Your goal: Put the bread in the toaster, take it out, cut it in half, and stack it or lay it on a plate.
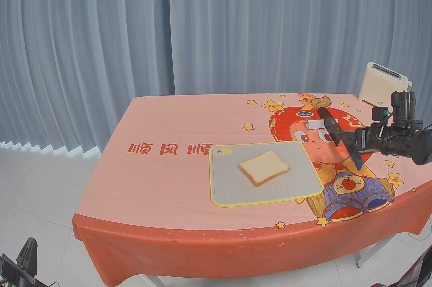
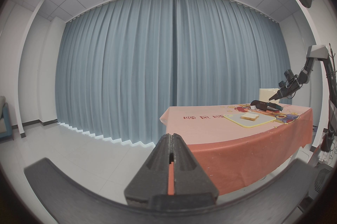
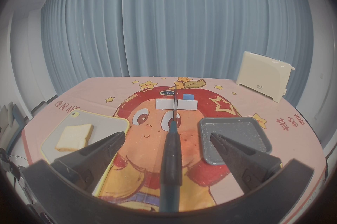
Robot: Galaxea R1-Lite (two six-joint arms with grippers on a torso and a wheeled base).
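Bread (image 1: 264, 167): flat on cutting board (image 1: 234, 186), mid surface (image 1: 171, 175); toaster (image 1: 382, 84) well apart, far right corner.
Handling: prob. light, soft, dents easily; take by crust edges, gentle squeeze.
R gripper (image 3: 166, 135): jaws apart, either side of knife (image 3: 171, 165), not touching it.
L gripper (image 2: 171, 137): jaws together, empty, well off the surface.
Room: open around board; knife, white rest (image 3: 163, 104) & grey tray (image 3: 233, 135) lie betw. bread and toaster; board near front edge.

Head cam: high, looks forward and down onto counter (image 1: 171, 121). Left wrist cam: low, well off the counter, looks level across floor (image 2: 87, 151) at it. Right wrist cam: close over counter, faces curtain (image 3: 175, 24). All three share cutting board (image 1: 234, 189), bread (image 1: 264, 167), toaster (image 1: 382, 84).
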